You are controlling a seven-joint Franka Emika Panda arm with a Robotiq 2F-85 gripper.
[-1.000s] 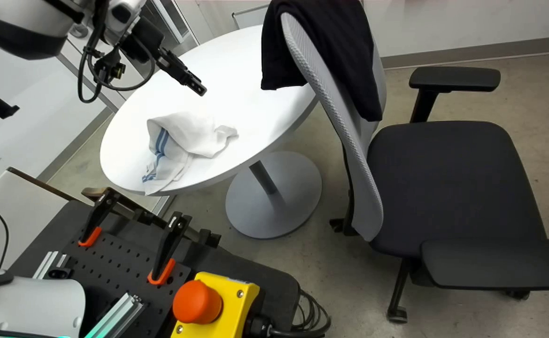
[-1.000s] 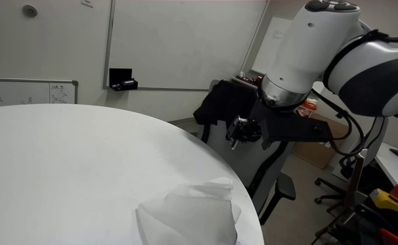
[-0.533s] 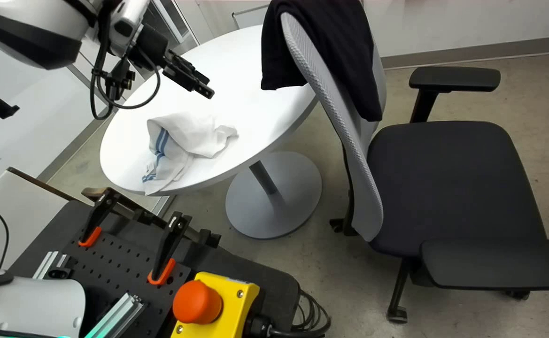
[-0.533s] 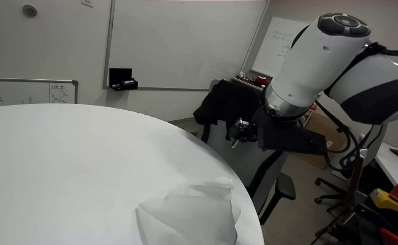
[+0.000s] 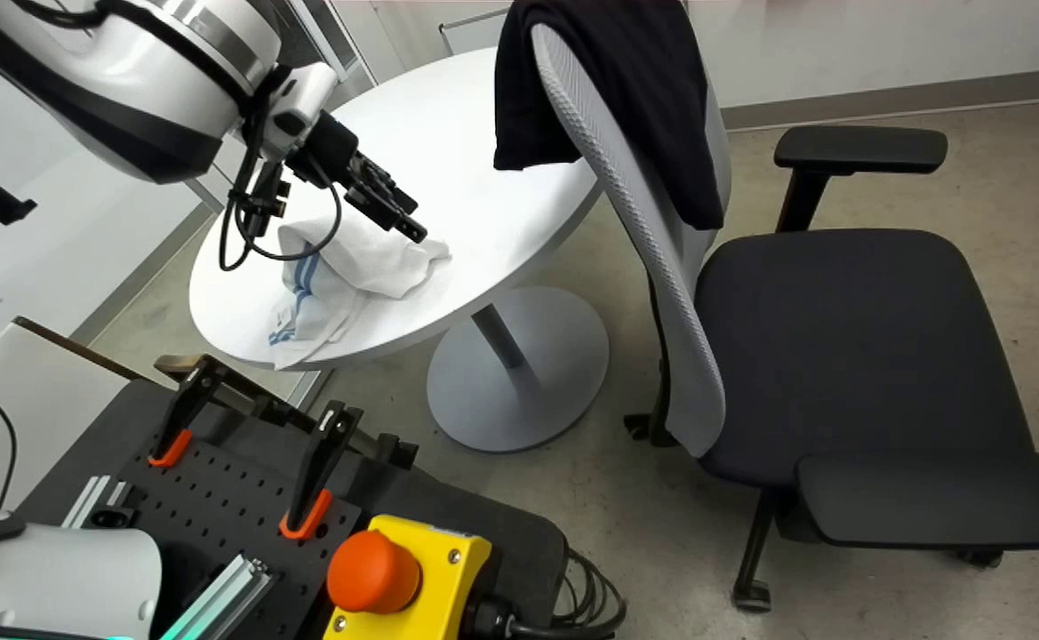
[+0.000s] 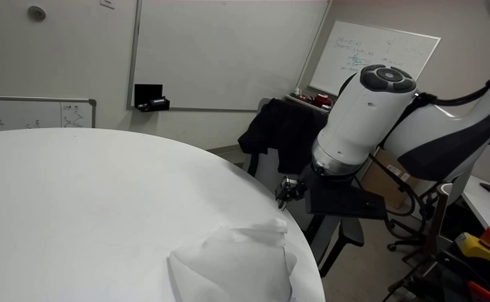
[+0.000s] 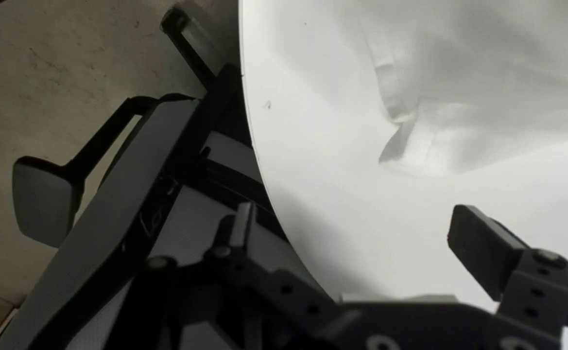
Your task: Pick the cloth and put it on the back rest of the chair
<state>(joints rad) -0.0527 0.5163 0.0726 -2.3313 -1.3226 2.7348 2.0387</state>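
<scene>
Likely step: approach. End effector empty, jaws wide apart. Next: align over blue-striped dish towel, descend, grasp.

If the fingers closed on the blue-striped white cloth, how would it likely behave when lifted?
Probably floppy: the blue-striped white cloth lies in loose, rumpled folds, so it would likely droop from the fingers. Likely light for its size, as the fabric looks thin. One end may trail across the white tabletop, since it lies spread there.
</scene>
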